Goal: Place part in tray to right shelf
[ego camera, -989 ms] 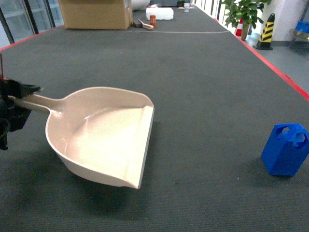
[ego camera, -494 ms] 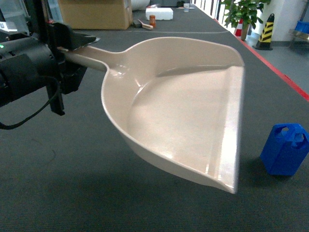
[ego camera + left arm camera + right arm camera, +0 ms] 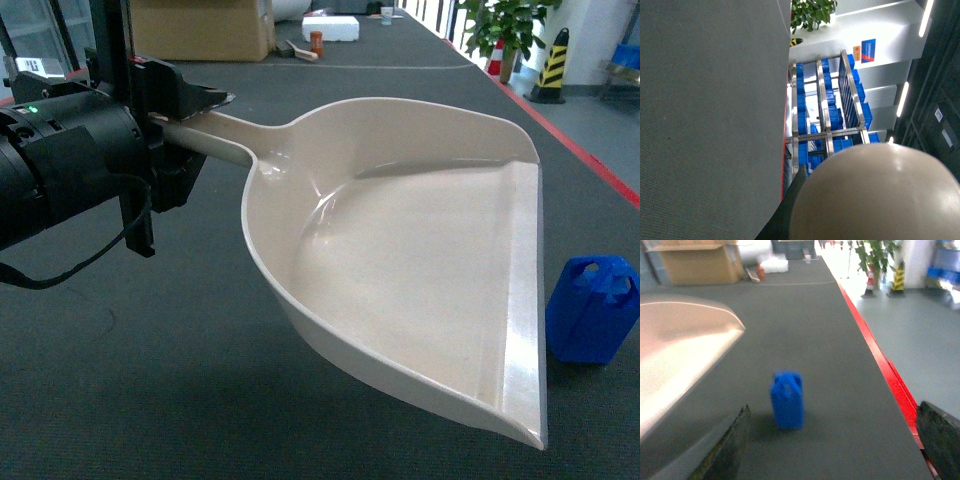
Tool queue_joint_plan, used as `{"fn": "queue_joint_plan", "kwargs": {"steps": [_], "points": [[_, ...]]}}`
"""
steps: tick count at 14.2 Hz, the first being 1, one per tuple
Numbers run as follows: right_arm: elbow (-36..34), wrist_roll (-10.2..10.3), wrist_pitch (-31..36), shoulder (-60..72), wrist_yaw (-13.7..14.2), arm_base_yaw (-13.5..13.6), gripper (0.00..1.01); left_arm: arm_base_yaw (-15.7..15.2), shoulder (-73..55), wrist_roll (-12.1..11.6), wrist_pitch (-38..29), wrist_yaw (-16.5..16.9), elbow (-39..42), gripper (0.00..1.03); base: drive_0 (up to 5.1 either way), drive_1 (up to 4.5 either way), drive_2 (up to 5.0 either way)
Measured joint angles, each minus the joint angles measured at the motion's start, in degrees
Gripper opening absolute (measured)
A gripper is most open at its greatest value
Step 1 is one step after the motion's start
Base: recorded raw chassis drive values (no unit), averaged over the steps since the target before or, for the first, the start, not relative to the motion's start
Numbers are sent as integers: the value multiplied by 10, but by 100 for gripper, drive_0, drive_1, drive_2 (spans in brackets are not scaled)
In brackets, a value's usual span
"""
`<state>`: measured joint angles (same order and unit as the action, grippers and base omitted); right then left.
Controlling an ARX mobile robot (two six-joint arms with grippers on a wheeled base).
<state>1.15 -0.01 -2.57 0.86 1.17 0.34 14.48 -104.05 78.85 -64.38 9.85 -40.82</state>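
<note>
Progress is early: your left gripper (image 3: pixel 185 125) clamps the tray (image 3: pixel 400 260) by its handle, held above the floor, while the part (image 3: pixel 592 308) stands on the carpet just right of the tray's lip, not yet loaded. Right gripper's fingers (image 3: pixel 725 445) frame the part, spread apart. Your left wrist view shows a steel rack (image 3: pixel 827 115) with blue crates.

Tray (image 3: pixel 400 270) glossy smooth cream plastic; part (image 3: pixel 592 310) matt blue plastic; floor (image 3: pixel 400 110) rough dark carpet; rack (image 3: pixel 825 120) shiny metal.
</note>
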Motion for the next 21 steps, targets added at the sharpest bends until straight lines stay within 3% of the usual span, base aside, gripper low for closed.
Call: {"fn": "queue_joint_plan", "kwargs": {"steps": [1,2,4,6,8,9,10,11,12,17,19,21], "points": [[52,-23,-108,88,79,20,98,-1,0,0,1,-2,0,17,0,0,0],[87,-31,-127,186,85,-5,98,0,1,-2,0,-4,0,16,0,0,0],[107,-39,-36,316,52,-29,98,0,2,-3,1,-3,0,16,0,0,0],[149,-46,63,465,-16,-38,98,0,2,-5,0,-3,0,16,0,0,0],[200,-54,136,610,-54,-38,98,-1,2,-7,0,-3,0,16,0,0,0],[229,-55,169,673,-56,-37,98,-1,2,-7,0,-4,0,16,0,0,0],[300,-55,190,790,-70,-20,98,-1,2,-8,0,-3,0,16,0,0,0],[353,-49,194,870,-68,13,98,-1,2,-8,0,-3,0,16,0,0,0],[375,-44,199,896,-62,24,98,-1,2,-8,0,-3,0,16,0,0,0],[420,-26,188,949,-46,39,98,-1,2,-8,0,-4,0,16,0,0,0],[443,-9,190,986,-40,46,97,-1,2,-8,0,-4,0,16,0,0,0],[451,-5,200,1020,-26,53,73,-1,2,-8,0,-4,0,16,0,0,0]]}}
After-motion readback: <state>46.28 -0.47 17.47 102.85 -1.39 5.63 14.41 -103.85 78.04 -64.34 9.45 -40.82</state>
